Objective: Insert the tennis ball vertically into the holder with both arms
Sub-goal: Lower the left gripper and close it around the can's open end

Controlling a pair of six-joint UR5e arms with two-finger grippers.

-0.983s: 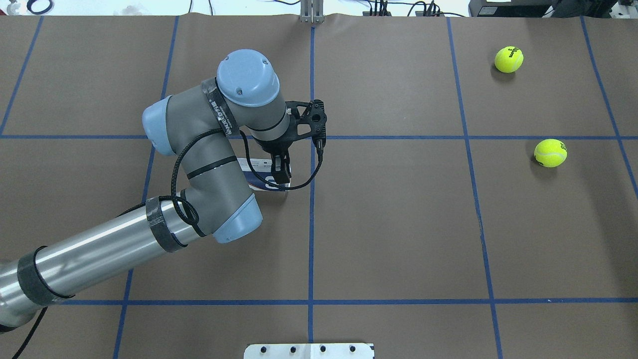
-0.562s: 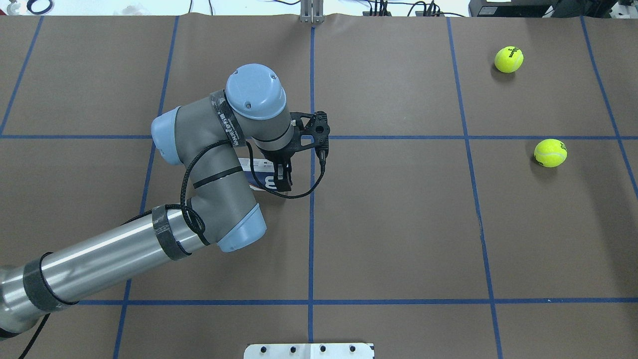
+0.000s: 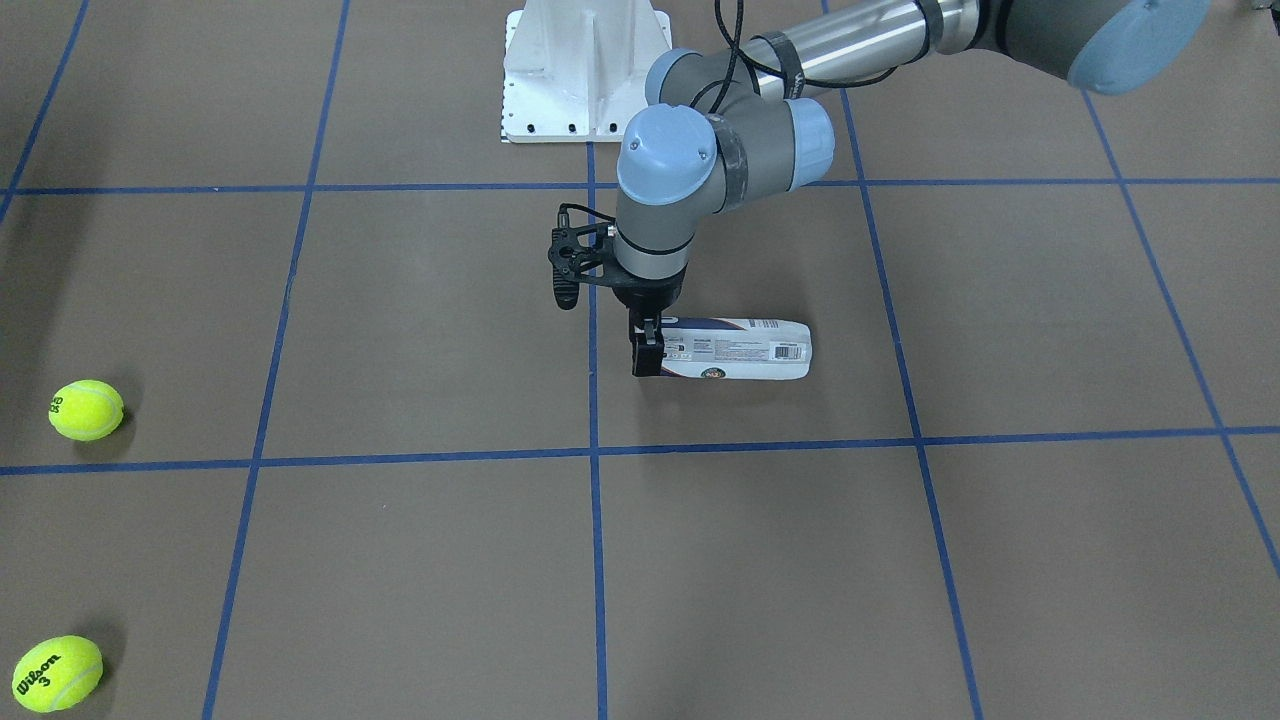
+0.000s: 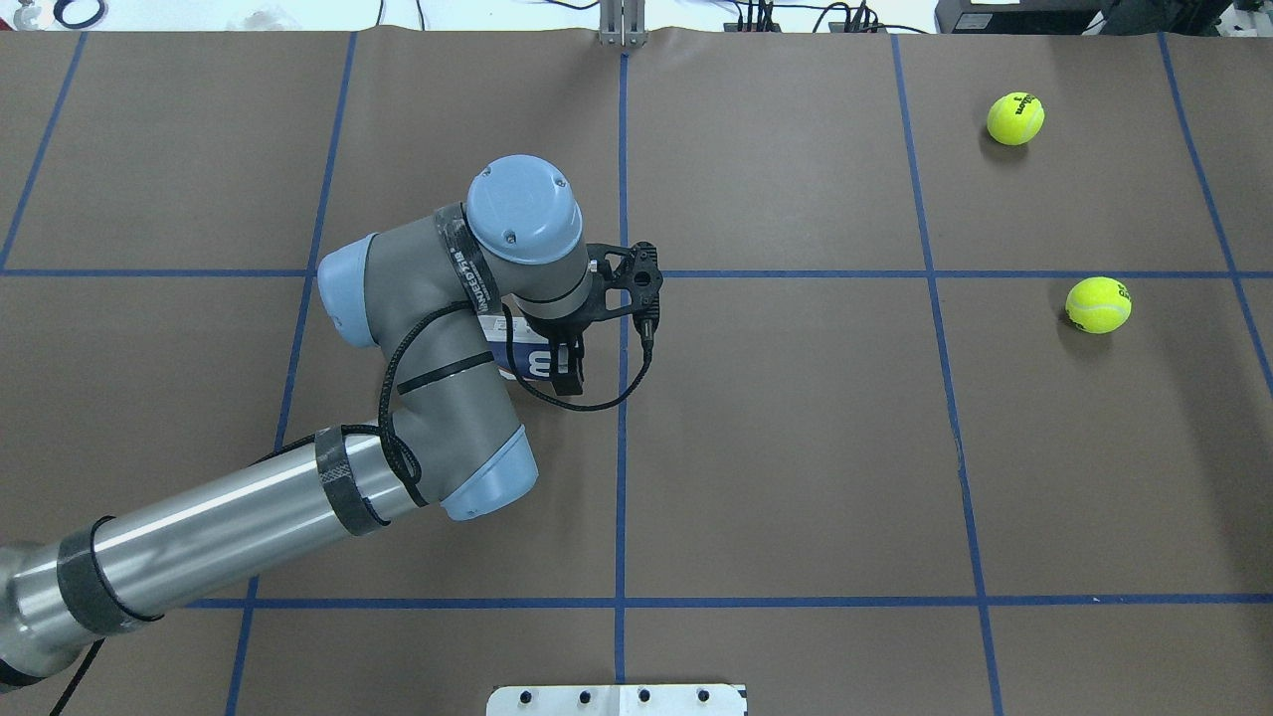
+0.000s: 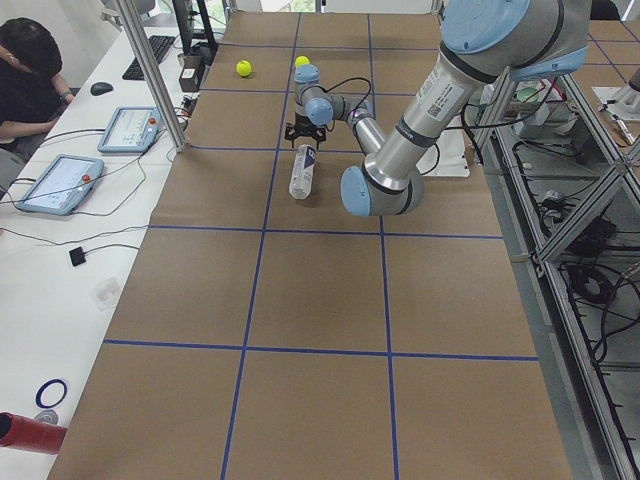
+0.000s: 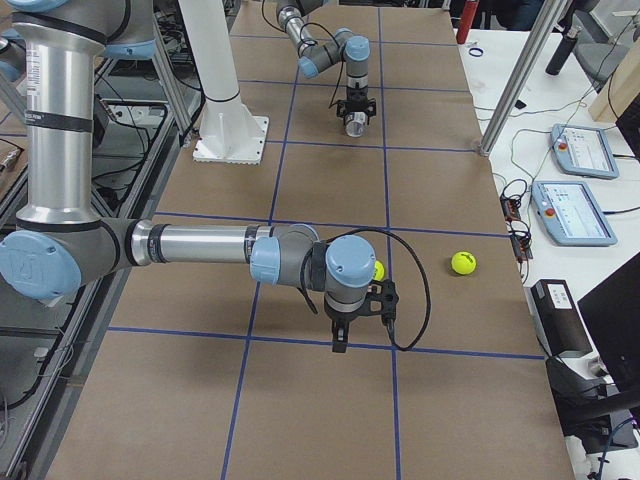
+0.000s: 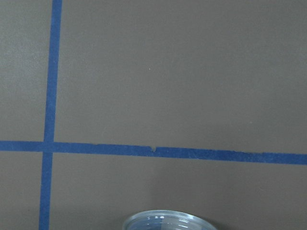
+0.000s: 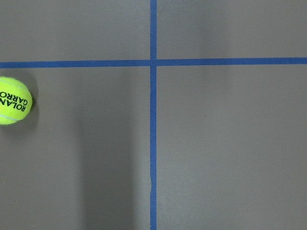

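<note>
The holder (image 3: 735, 350), a clear can with a navy-and-white label, lies on its side near the table's middle; it also shows in the overhead view (image 4: 527, 360). My left gripper (image 3: 647, 355) points down at its open end, fingers wide open above the rim (image 7: 168, 221). Two yellow tennis balls (image 4: 1015, 118) (image 4: 1098, 304) lie far to the right. My right gripper (image 6: 340, 340) shows only in the exterior right view, hanging above the table beside one ball (image 8: 13, 106); I cannot tell whether it is open or shut.
The white metal base (image 3: 585, 60) stands at the robot's side of the table. Blue tape lines grid the brown table cover. An operator (image 5: 30, 70) sits at a side desk with tablets.
My left arm's wrist has swung toward the robot's side and a little to the right, covering more of the holder. The balls have not moved.
</note>
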